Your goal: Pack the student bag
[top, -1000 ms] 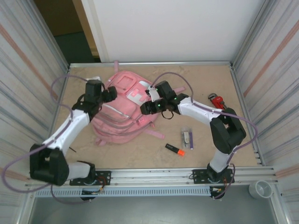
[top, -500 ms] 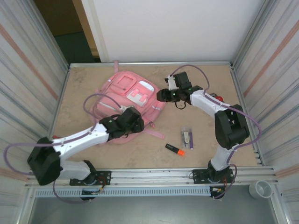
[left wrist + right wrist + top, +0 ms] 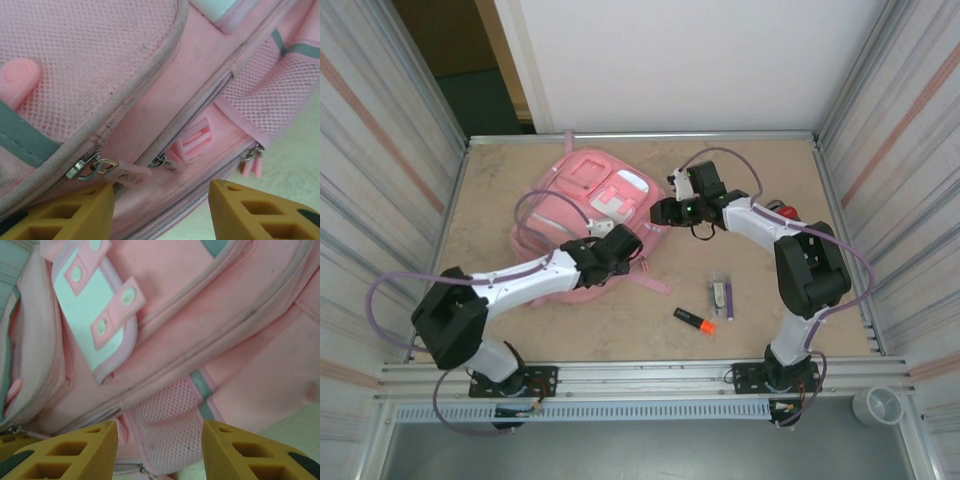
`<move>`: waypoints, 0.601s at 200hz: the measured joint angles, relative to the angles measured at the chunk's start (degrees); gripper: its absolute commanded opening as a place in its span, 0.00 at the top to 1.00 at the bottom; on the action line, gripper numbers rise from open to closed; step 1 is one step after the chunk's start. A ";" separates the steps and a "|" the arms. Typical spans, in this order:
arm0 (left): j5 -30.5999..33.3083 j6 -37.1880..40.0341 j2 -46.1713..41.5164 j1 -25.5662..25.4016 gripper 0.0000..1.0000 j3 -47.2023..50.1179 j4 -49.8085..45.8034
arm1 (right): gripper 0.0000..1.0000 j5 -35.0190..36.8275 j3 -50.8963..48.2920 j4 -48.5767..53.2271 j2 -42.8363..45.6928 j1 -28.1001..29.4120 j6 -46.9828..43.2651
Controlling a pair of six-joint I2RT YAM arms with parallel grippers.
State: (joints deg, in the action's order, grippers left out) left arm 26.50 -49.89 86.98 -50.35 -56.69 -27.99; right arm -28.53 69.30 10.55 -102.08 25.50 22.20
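Left arm swung off the far-left side of the student bag (image 3: 582,190) and round to its near right edge; the left gripper (image 3: 610,250) sat low against the front pockets. Right gripper (image 3: 665,211) pulled back from the bag's middle to its right-hand corner. Bag lay flat, far left-centre on the table (image 3: 620,320), zips apparently closed. In the left wrist view the jaws stood about half apart and empty, with a pink zip pull (image 3: 131,175) just off one fingertip, so probably lining up to open a pocket. Right jaws were also part-open and empty, facing the mesh side pocket (image 3: 165,415). Orange highlighter (image 3: 695,321) was unpacked, well apart from the bag. Packing not started.
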 measured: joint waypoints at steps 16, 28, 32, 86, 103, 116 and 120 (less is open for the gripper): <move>2.86 -0.72 0.98 -0.33 0.54 -0.20 -0.74 | 0.53 -0.42 -0.22 -0.04 -0.02 0.00 0.07; 4.96 -1.64 1.03 -0.74 0.55 -0.17 -1.20 | 0.53 -1.09 -0.22 -0.20 -0.02 -0.02 0.13; 5.57 -1.99 1.03 -0.81 0.56 -0.17 -1.20 | 0.53 -1.36 -0.22 -0.24 -0.02 -0.02 0.22; 14.12 -8.72 4.44 -2.67 0.56 -2.32 -4.87 | 0.53 -4.96 -1.55 -3.15 -1.49 -0.13 1.81; 15.69 -10.69 7.67 -2.64 0.63 -4.59 -6.84 | 0.53 -5.88 -2.38 -3.52 -1.92 -0.13 2.49; 17.16 -12.15 9.29 -2.67 0.70 -5.42 -8.00 | 0.53 -6.27 -2.73 -3.76 -1.95 -0.13 2.84; 17.53 -12.48 9.51 -2.64 0.72 -5.44 -8.22 | 0.53 -6.32 -2.84 -3.93 -1.95 -0.13 2.86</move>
State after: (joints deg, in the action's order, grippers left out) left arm 44.03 -62.37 96.49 -52.99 -62.13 -36.21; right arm -34.85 66.46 6.61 -104.03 25.36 25.06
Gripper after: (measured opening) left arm 0.329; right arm 0.468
